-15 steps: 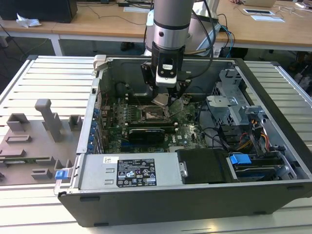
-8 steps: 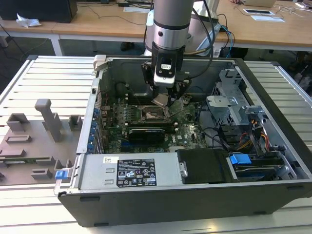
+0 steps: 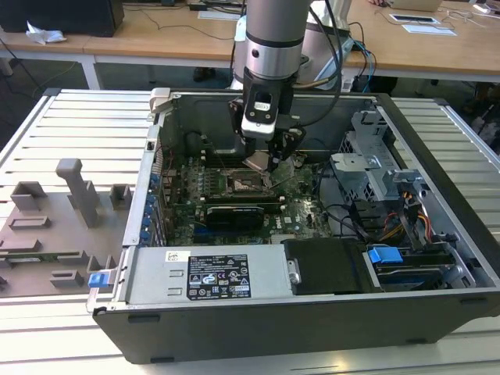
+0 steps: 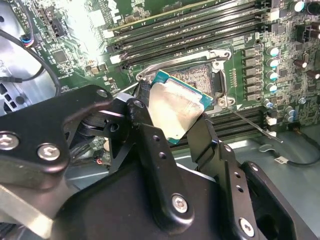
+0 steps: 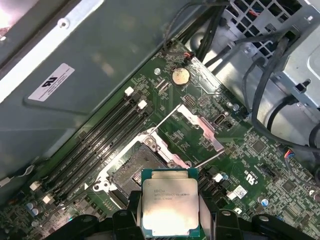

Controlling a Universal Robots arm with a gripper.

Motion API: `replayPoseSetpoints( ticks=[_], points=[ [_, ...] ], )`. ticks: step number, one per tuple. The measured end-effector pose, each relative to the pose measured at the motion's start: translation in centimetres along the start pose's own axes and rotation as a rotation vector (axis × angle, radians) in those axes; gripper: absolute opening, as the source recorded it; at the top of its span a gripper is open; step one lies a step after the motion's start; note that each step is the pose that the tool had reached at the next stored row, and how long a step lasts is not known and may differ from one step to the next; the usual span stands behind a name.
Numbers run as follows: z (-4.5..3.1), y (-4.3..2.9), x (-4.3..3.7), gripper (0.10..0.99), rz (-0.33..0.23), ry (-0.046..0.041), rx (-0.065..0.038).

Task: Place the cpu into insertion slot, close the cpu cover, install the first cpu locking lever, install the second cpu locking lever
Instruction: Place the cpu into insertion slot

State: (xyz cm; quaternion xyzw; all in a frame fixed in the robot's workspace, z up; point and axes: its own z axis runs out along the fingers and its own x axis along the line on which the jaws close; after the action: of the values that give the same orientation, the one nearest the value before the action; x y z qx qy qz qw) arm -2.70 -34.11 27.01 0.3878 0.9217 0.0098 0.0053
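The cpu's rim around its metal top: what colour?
Teal-green; the cpu shows best in the first wrist view.

Exterior view's evenly lit, open dark grey computer case (image 3: 258, 328) shadowy inside; second wrist view has glare washing out green motherboard (image 4: 95, 35), small silver-topped square cpu (image 4: 175, 112) shiny too.

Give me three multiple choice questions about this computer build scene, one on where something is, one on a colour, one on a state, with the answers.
1. Where is the cpu?
A. Held in the gripper.
B. Seated in the socket.
C. On the grey table.
2. What colour is the motherboard?
A. Red.
B. Green.
C. White.
3. How is the insertion slot?
A. Empty, uncovered.
B. Holding a chip.
C. Under a shut cover.
Answers: 1 A, the gripper clamps its edges; 2 B, green shows in both wrist views; 3 A, its dark centre shows bare.
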Motion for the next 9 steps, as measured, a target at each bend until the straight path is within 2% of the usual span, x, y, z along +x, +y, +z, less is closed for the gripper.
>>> replayPoseSetpoints(
  ticks=[9],
  points=[
    [0.03, 0.0, 0.0, 0.541, 0.073, -0.0054, 0.004]
  ],
)
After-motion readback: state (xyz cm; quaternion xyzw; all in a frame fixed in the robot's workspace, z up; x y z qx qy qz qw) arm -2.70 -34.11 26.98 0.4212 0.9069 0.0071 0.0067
